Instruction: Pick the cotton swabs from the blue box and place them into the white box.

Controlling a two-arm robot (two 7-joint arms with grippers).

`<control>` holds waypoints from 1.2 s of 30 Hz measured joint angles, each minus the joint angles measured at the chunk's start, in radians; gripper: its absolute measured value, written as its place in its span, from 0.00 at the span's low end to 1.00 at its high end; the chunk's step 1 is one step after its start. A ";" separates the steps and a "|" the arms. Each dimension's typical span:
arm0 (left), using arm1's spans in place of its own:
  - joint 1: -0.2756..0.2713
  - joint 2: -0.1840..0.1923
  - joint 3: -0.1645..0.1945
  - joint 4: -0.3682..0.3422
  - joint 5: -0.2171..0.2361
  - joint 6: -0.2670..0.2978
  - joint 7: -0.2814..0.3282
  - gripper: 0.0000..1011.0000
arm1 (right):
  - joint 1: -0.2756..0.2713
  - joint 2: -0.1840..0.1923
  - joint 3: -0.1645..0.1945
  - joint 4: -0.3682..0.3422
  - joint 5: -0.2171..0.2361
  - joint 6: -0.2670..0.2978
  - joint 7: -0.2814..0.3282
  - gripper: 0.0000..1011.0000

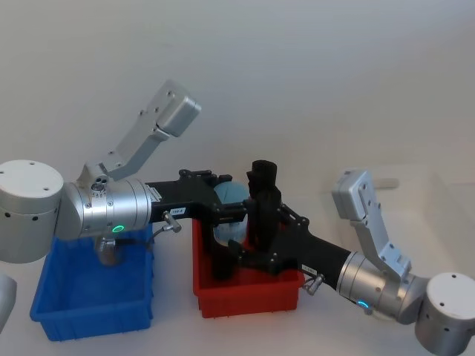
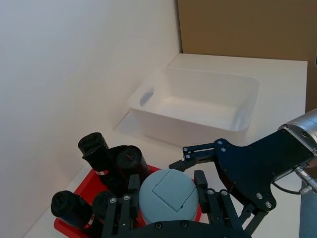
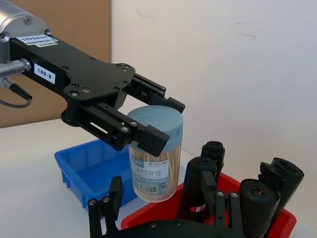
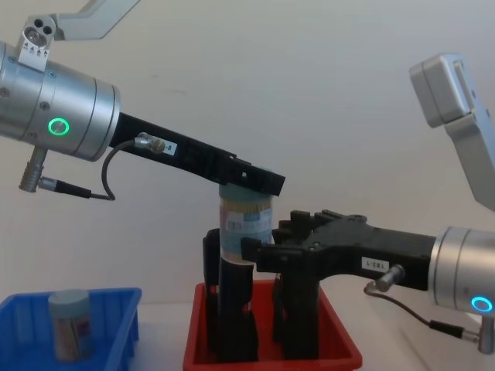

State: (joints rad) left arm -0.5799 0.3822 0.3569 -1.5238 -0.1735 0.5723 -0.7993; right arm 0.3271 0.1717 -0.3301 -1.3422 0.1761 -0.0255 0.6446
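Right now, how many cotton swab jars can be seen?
2. One jar is clamped in the left gripper above the red tray; another jar stands in the blue box. The left arm covers part of it, so more may hide.

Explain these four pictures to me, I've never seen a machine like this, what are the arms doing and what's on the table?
It is a robot with two arms, each ending in a black gripper. One picture looks down from its head, one looks across from its chest, one comes from each wrist. On the table stand a blue box with one jar of cotton swabs inside, a red tray of black upright rolls, and beyond it a white box. The left gripper is shut on a second swab jar, holding it above the red tray. The right gripper, open, reaches towards that jar.
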 joint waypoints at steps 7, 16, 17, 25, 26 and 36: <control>0.000 0.000 0.000 0.000 0.000 0.000 0.000 0.66 | 0.027 -0.010 -0.002 0.036 -0.001 -0.013 0.020 0.99; 0.000 0.000 0.000 0.000 0.000 0.000 0.000 0.66 | 0.069 -0.024 -0.005 0.098 0.006 -0.033 0.068 0.99; 0.000 0.000 0.000 0.000 0.000 0.000 0.000 0.66 | 0.069 -0.024 -0.005 0.098 0.006 -0.033 0.068 0.99; 0.000 0.000 0.000 0.000 0.000 0.000 0.000 0.66 | 0.102 -0.035 -0.008 0.148 0.023 -0.044 0.119 0.90; 0.000 0.000 0.000 0.000 0.000 0.000 0.000 0.66 | 0.106 -0.036 -0.009 0.156 0.026 -0.045 0.127 0.86; 0.000 0.000 0.000 0.000 0.000 0.000 0.000 0.66 | 0.128 -0.042 -0.012 0.190 0.038 -0.054 0.155 0.63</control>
State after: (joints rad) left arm -0.5799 0.3824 0.3567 -1.5239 -0.1734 0.5724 -0.7996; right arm 0.4551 0.1294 -0.3423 -1.1518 0.2140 -0.0796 0.8000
